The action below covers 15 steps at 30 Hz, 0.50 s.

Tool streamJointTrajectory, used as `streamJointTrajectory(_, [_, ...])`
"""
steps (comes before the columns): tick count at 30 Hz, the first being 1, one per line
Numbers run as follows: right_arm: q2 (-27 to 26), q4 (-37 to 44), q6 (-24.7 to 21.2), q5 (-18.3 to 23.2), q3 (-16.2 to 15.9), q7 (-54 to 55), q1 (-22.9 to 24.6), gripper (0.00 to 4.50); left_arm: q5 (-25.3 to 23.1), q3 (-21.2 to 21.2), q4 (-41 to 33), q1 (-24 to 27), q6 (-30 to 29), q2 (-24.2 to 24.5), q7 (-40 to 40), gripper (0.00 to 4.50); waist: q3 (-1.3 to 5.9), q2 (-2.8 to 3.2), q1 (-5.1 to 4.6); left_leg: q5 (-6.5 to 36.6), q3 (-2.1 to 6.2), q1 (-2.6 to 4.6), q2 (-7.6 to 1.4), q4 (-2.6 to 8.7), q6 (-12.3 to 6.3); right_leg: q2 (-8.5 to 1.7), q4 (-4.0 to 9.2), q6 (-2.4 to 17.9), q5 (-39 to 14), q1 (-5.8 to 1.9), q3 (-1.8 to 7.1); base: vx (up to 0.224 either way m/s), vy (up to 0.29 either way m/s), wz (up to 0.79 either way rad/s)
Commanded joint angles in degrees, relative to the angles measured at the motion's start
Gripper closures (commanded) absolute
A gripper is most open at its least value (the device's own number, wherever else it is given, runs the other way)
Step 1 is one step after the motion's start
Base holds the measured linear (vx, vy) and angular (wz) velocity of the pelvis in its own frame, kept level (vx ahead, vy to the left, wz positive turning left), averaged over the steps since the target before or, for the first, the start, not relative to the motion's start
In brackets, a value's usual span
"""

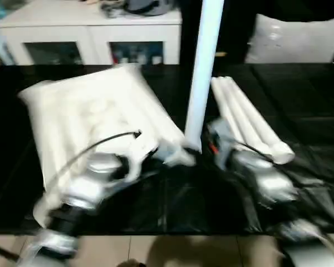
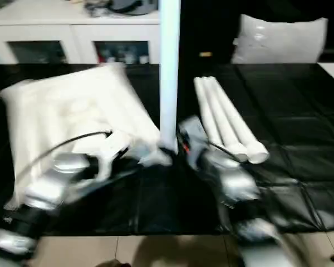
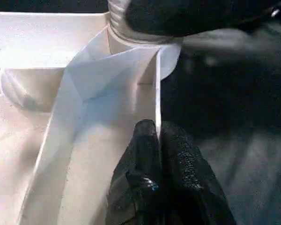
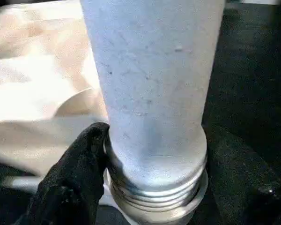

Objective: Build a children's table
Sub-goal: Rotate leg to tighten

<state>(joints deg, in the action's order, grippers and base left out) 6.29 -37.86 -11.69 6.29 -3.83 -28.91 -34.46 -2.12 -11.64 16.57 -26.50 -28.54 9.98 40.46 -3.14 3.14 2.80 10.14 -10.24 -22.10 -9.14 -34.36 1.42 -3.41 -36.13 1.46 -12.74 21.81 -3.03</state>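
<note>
Threading upright leg into table top corner socket on black tabletop | left claw clenched on top's rim | right claw grasping leg base | risk: leg tilts, thread jams, top slides | spare legs beside.

1. The left forearm is seen reaching in from the lower left, angled forward and toward the middle, with a black cable arched above its wrist.
2. The left gripper is closed; its two black fingers are pressed together with a thin white wall edge pinched between their tips.
3. The right forearm is extended from the lower right, angled forward and inward.
4. The right gripper is set wide around the threaded base of an upright white leg; one black finger is laid against the threads.
</note>
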Motion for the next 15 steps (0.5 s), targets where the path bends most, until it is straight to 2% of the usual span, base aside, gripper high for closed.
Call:
streamJointTrajectory(1, [-3.68,-5.32,-2.09,-1.15,-1.94,3.94,-0.24,1.76,1.57,-0.71,-4.25,-3.16,1.01,-5.93,-4.82,4.5,3.64,-0.84,0.46,10.52,1.79,0.78,-3.88,3.95,-1.77,-5.56,5.35,12.33,-10.76,-2.01,3.05,0.0,0.0,0.0])
streamJointTrajectory(2, [-4.13,-6.35,-1.74,-1.87,-1.57,5.57,-0.66,1.76,1.13,-1.13,-4.64,-3.4,0.46,-7.08,-6.27,4.5,3.87,-0.6,0.72,8.32,1.81,0.75,-3.93,3.83,-2.49,-5.47,4.92,12.8,-7.0,-2.1,2.94,0.0,0.0,0.0])
streamJointTrajectory(3, [-4.33,-6.94,-1.25,-2.17,-1.3,6.15,-0.86,1.76,0.68,-1.82,-4.8,-3.55,0.18,-7.84,-6.94,4.5,3.99,-0.61,0.78,7.32,1.74,0.72,-3.97,3.7,-2.81,-5.42,4.71,13.04,-5.06,-2.09,2.92,0.0,0.0,0.0])
streamJointTrajectory(4, [-4.4,-7.17,-0.9,-2.29,-1.16,6.26,-0.92,1.41,0.45,-2.29,-5.0,-3.53,-0.07,-8.12,-7.06,4.5,4.18,-0.64,1.05,5.44,1.76,0.56,-3.92,3.51,-3.83,-5.47,4.41,13.4,-1.46,-2.32,2.82,0.0,0.0,0.0])
streamJointTrajectory(5, [-4.36,-7.57,0.05,-2.68,-0.85,6.61,-1.0,1.2,-0.33,-2.94,-5.35,-3.37,-0.77,-8.33,-7.65,4.5,4.31,-0.19,1.18,4.01,1.79,0.49,-3.94,3.36,-4.85,-5.48,3.98,13.91,1.66,-2.35,2.74,0.0,0.0,0.0])
streamJointTrajectory(6, [-4.36,-7.63,0.14,-2.72,-0.79,6.69,-1.02,1.06,-0.43,-2.96,-5.4,-3.34,-0.87,-8.33,-7.73,4.5,4.32,-0.3,1.15,3.91,1.74,0.45,-3.98,3.35,-5.22,-5.41,4.0,14.02,2.72,-2.36,2.67,0.0,0.0,0.0])
streamJointTrajectory(9, [-3.8,-6.81,1.62,-2.73,-0.24,6.92,-0.57,0.84,-1.11,-2.53,-5.21,-3.18,-1.45,-7.8,-8.32,4.5,4.34,-0.08,1.27,4.89,1.76,0.55,-4.08,3.26,-5.95,-5.58,4.06,14.58,3.14,-2.38,2.58,0.0,0.0,0.0])
streamJointTrajectory(12, [-2.35,-4.6,3.45,-2.18,0.15,5.21,0.84,0.61,-1.77,-2.23,-4.89,-3.0,-0.95,-6.61,-8.7,4.5,4.19,-0.08,1.39,6.62,1.79,0.67,-4.27,3.46,-5.39,-5.48,4.22,14.28,1.73,-2.36,2.49,0.0,0.0,0.0])
streamJointTrajectory(14, [-1.21,-1.91,5.01,-0.24,1.36,1.72,2.57,0.31,-1.97,-2.4,-4.63,-2.61,-0.3,-5.6,-7.91,4.5,4.11,-0.07,1.71,8.05,1.82,0.72,-4.34,3.58,-5.02,-5.59,4.42,13.62,0.62,-2.43,2.57,0.0,0.0,0.0])
streamJointTrajectory(15, [-0.8,-1.04,5.32,0.29,1.57,0.66,3.1,0.31,-1.9,-2.44,-4.66,-2.45,-0.24,-5.34,-7.63,4.5,4.15,0.02,1.86,7.93,1.85,0.75,-4.37,3.56,-4.94,-5.6,4.37,13.53,0.65,-2.44,2.57,0.0,0.0,0.0])
